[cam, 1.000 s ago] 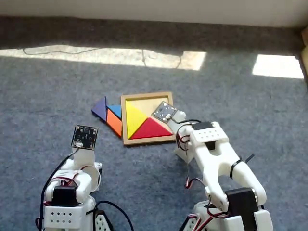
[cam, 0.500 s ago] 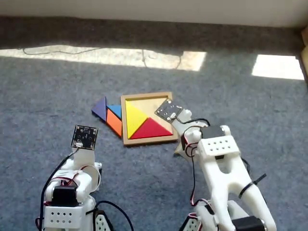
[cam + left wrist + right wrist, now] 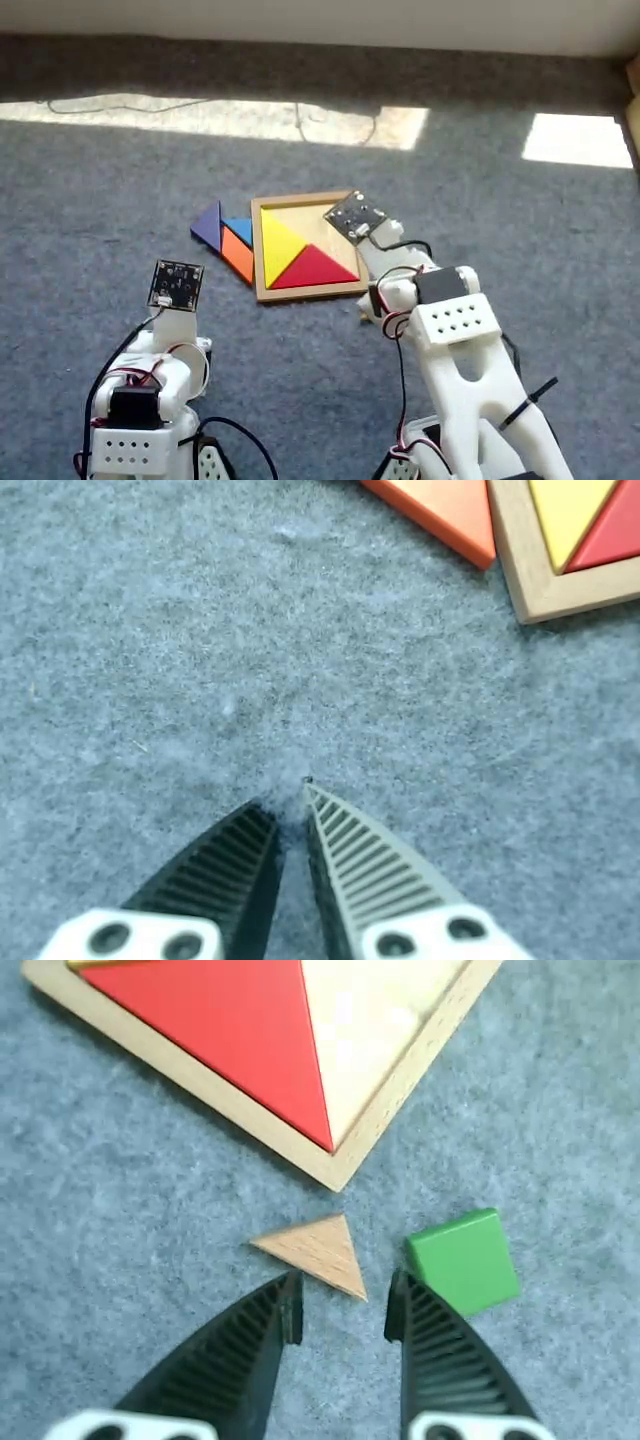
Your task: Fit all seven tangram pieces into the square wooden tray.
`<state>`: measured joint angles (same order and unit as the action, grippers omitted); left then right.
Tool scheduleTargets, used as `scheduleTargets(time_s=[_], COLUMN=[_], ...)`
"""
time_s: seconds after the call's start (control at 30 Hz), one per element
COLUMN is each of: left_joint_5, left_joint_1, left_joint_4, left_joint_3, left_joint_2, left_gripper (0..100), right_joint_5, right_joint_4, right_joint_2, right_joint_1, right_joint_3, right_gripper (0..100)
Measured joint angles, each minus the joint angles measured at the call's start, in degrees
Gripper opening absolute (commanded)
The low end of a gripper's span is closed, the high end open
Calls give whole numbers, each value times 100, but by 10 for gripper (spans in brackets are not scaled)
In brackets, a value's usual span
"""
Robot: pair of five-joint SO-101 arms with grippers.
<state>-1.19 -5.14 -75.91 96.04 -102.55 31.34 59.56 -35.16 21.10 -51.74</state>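
From above, the square tray [image 3: 305,196] of pale wood lies on the table [image 3: 120,200], which wears a grey, fuzzy, felt-like cover. Two flat, smooth pieces sit inside it: a yellow triangle [image 3: 279,245] and a red triangle [image 3: 313,268], edge to edge, with bare wood showing in the remainder. Three more pieces lie just outside the tray's left rim, packed against one another: a purple triangle [image 3: 208,225], a blue piece [image 3: 239,229] and an orange piece [image 3: 238,256], the orange one touching the rim. My right arm [image 3: 450,330] reaches to the tray's right side; my left arm [image 3: 150,390] sits folded near the front, well apart from the pieces.

From my left wrist, my left tool [image 3: 288,795] points at bare grey felt. Its two ribbed fingers, one black and one grey, are drawn almost together and pinch nothing. The orange piece and a tray corner lie farther off.

From my right wrist, my right tool [image 3: 342,1302] is spread, its two black ribbed fingers apart and holding nothing. A small wooden triangle [image 3: 315,1249] with visible grain lies on the felt just ahead of the tips. A green square [image 3: 463,1261] rests beside the triangle, and both are just outside the tray's corner.

That makes seven pieces: two in the tray, five on the table.
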Motion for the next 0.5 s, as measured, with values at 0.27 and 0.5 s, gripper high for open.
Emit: scheduleTargets(time_s=[0.27,0.5], left_joint_5=[0,0], left_joint_1=[0,0], left_joint_4=[0,0], left_joint_3=[0,0], left_joint_2=[0,0], left_gripper=[6,6], right_joint_5=[35,897], right_joint_4=[0,-9], right_joint_2=[1415,2233], right_joint_1=[273,387], right_joint_3=[97,712], right_gripper=[315,314])
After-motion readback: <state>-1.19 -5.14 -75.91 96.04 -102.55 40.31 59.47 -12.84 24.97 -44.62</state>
